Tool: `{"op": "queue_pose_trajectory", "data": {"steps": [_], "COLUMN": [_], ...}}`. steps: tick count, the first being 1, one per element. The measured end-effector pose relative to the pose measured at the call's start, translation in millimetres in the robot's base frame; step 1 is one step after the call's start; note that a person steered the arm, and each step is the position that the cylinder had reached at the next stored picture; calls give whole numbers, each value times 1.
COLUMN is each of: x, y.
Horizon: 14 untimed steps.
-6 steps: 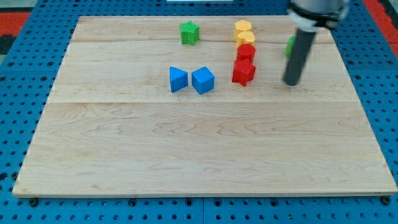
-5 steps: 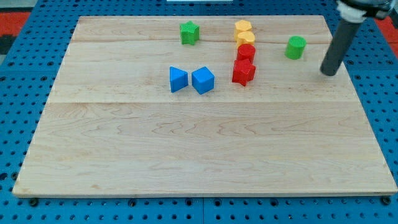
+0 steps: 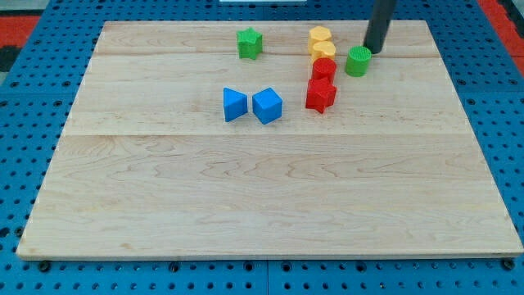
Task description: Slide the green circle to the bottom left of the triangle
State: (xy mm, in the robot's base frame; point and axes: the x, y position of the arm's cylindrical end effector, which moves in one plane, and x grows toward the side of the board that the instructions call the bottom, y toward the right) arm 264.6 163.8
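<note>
My tip [image 3: 375, 50], a bare dark rod holding nothing, sits just up-right of the green circle block [image 3: 357, 61]. The blue triangle block [image 3: 234, 104] lies well apart, toward the view's left on the wooden board [image 3: 262, 205].

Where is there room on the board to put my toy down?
The whole lower half of the wooden board, below the blue triangle and blue cube, is bare. It is crowded near the top: yellow blocks, red blocks, the green circle with my tip just up-right of it.
</note>
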Motion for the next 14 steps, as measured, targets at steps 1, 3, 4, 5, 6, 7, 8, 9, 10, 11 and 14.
{"op": "queue_pose_trajectory", "data": {"steps": [1, 3, 4, 5, 6, 7, 8, 9, 10, 11, 14], "x": [31, 85, 89, 69, 63, 82, 115, 150, 183, 207, 196], "y": [-6, -7, -7, -7, -20, -33, -33, -33, -34, -29, -66]}}
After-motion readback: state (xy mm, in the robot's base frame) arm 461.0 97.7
